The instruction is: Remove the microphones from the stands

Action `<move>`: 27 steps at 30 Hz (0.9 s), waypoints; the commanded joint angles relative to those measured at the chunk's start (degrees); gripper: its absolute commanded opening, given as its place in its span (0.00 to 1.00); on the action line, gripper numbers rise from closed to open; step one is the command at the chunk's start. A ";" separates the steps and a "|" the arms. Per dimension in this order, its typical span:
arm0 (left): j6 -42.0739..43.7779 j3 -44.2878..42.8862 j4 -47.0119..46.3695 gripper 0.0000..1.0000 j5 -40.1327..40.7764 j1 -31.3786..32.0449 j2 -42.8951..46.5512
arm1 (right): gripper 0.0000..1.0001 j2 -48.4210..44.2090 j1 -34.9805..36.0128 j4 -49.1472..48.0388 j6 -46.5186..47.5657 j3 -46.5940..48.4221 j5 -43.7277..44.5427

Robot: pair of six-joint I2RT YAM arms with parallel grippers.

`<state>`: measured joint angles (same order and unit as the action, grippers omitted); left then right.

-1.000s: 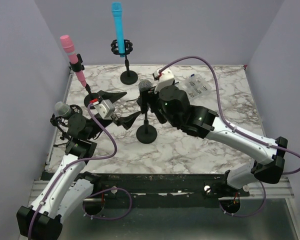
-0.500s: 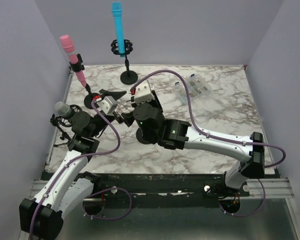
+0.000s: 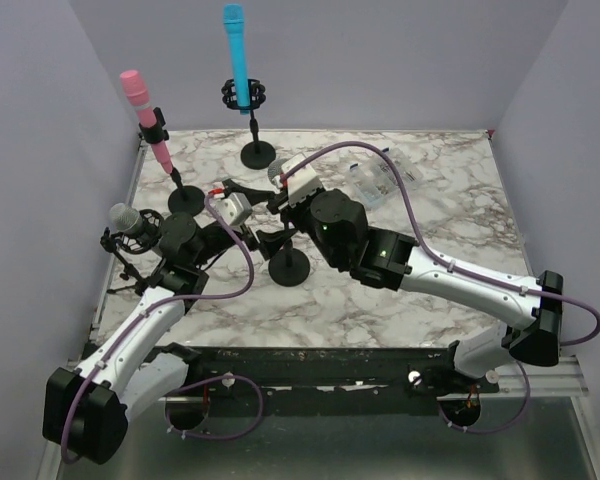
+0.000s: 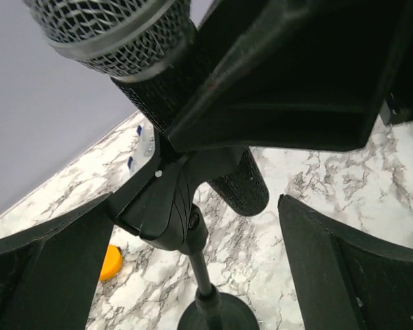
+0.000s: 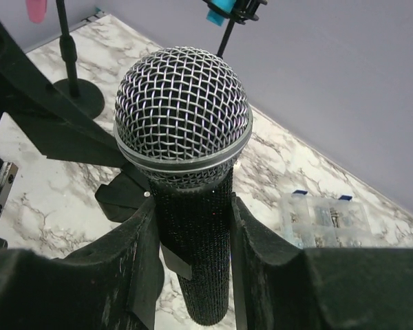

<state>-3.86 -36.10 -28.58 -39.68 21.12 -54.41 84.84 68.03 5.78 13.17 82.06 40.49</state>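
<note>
Looking down, top external: a white marble table (image 3: 430, 230) with grey veins carries a slim black stand (image 3: 291, 267) on a flat round base. The microphone (image 3: 277, 173), with a grey mesh ball head on a black body, sits at the top of the stand. The right gripper (image 3: 283, 195) is clamped on it just below the head. The left gripper (image 3: 258, 214) stands wide, one black wedge-shaped finger on each side of the stand's pole, both apart from it. A clear plastic box (image 3: 380, 180) lies near the far edge.

Left wrist: the microphone body, rough matt black, runs tilted through the stand's smooth clip (image 4: 165, 206) and is seated there, not lifted out. The left fingers (image 4: 41, 268) flank the clip without touching it. A small orange round object (image 4: 110, 262) lies on the marble.

Right wrist: the head is a domed woven-wire grille with a silver band. Both dark matt pads (image 5: 127, 261) press the grainy body from opposite sides.
</note>
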 commanded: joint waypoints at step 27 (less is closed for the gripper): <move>-6.01 1.85 -18.87 0.63 -9.39 -5.74 -8.16 | 0.01 -1.67 -4.11 2.84 -0.99 -0.29 -15.94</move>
<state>-7.64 -32.42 -43.68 -44.99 16.36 -61.60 83.46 63.68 6.68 13.10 81.45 28.23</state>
